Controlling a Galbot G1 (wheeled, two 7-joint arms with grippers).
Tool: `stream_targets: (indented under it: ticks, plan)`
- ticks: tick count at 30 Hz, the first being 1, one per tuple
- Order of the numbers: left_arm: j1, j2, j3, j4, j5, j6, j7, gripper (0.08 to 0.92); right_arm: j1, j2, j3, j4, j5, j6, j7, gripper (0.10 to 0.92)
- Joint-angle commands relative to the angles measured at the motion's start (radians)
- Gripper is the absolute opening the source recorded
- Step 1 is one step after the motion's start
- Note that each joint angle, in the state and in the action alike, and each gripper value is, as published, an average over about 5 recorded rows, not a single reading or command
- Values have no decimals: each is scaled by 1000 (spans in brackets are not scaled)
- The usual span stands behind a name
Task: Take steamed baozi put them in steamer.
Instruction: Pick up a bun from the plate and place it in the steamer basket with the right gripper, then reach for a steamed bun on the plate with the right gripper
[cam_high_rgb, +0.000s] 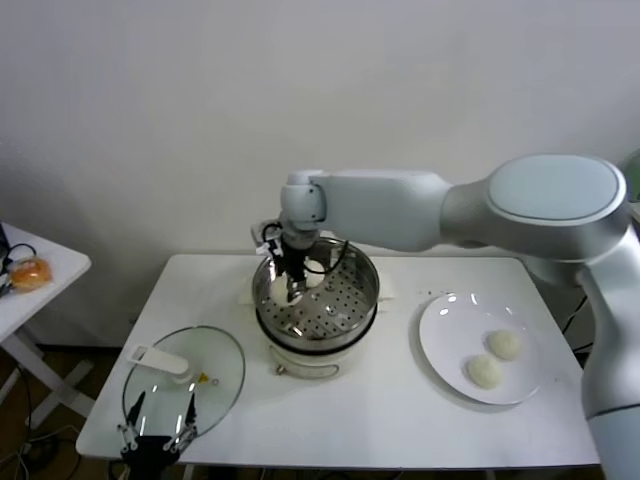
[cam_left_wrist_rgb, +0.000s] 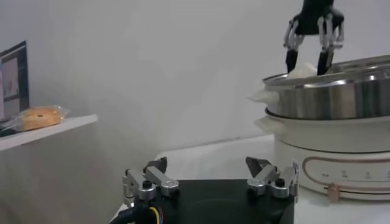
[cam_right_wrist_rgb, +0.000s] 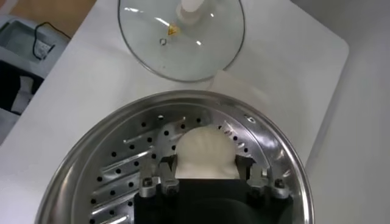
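The steel steamer (cam_high_rgb: 350, 300) sits on a white cooker base at the table's middle; it also shows in the left wrist view (cam_left_wrist_rgb: 341, 97) and the right wrist view (cam_right_wrist_rgb: 109, 170). My right gripper (cam_high_rgb: 294, 286) reaches down into it. In the right wrist view its fingers (cam_right_wrist_rgb: 206, 159) close on an off-white baozi (cam_right_wrist_rgb: 204, 143) just above the perforated bottom. Two more baozi (cam_high_rgb: 503, 344) (cam_high_rgb: 485, 371) lie on the white plate (cam_high_rgb: 440, 330) at the right. My left gripper (cam_high_rgb: 155, 440) is open and empty at the table's front left.
A glass lid (cam_high_rgb: 200, 380) with a white handle lies flat at the front left, next to my left gripper; it also shows in the right wrist view (cam_right_wrist_rgb: 183, 42). A side table at the far left holds an orange object (cam_high_rgb: 30, 272).
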Motion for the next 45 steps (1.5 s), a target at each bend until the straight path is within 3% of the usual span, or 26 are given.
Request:
stream_targets:
  ticks: [1,10,19,30,37,45]
  plan:
    - [0,-1,1,0,1,-2,0,823,-75,38,14,-50,-60,-6,22,649]
    - [-1,-1,0,0,4,-4,-1,823,-83,52,9,-83,-79,4,26,654]
    - [3,0,-4,-5,6,-2,-1,823,47,-35,-7,-1,-30,41,-13,812]
    - [8,-6,-4,-17,15,4,0,823,382,-424,-220,251,57,169,-207,823]
    - [9,-14,1,-10,27,0,-1,823,420,-688,-338,436,-63,182,-208,823]
    - [14,-26,4,-7,40,-6,-2,823,212,-910,-313,498,-259,126,-124,823]
